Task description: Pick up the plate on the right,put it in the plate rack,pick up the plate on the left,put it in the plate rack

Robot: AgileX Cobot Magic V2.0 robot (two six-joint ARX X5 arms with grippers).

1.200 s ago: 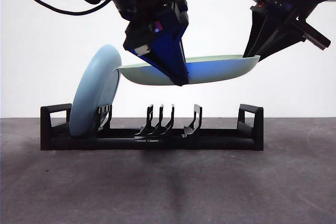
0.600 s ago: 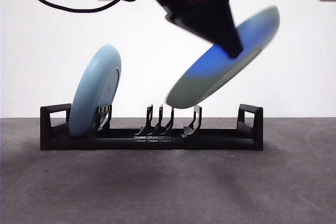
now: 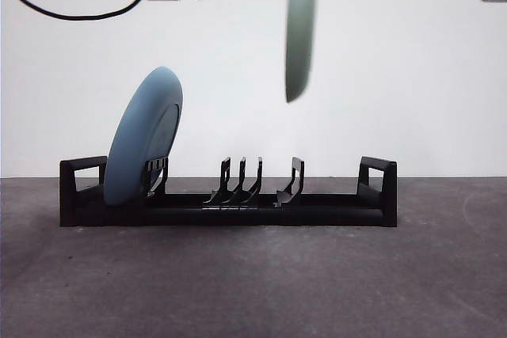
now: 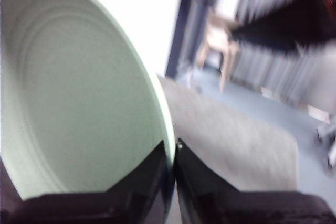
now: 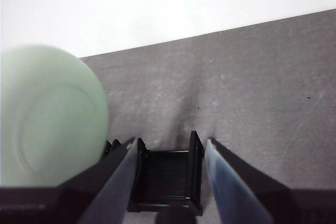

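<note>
Desk [image 3: 253, 275]: dark grey surface carrying the plate rack [image 3: 228, 205], a long low black frame whose length runs across the front view, parallel to the desk's near edge, with a boxy loop at each end.

Blue plate [image 3: 142, 138]: already seated at the rack's left end, standing on edge and leaning against the first prongs. The cluster of curved prongs [image 3: 242, 181] at mid-rack and the single prong beside it toward the right end hold nothing.

Green plate [image 3: 300, 31]: held in the air, seen edge-on in the front view and close to vertical, its lower rim well above the rack. It hangs roughly over the single prong. Its flat faces lie across the rack's length, so the plate is already turned to match the slots; judged from this, the remaining motion is mainly a straight descent, with a small sideways correction to meet a gap.

Left gripper [image 4: 173, 153]: jaws clamped on the green plate's rim, one on each face, as the left wrist view shows; the plate hangs below the arm at the top of the front view.

Right gripper [image 5: 170, 153]: jaws spread apart, holding nothing, looking down on one looped end of the rack, the green plate to one side. It carries no load and appears to wait.
</note>
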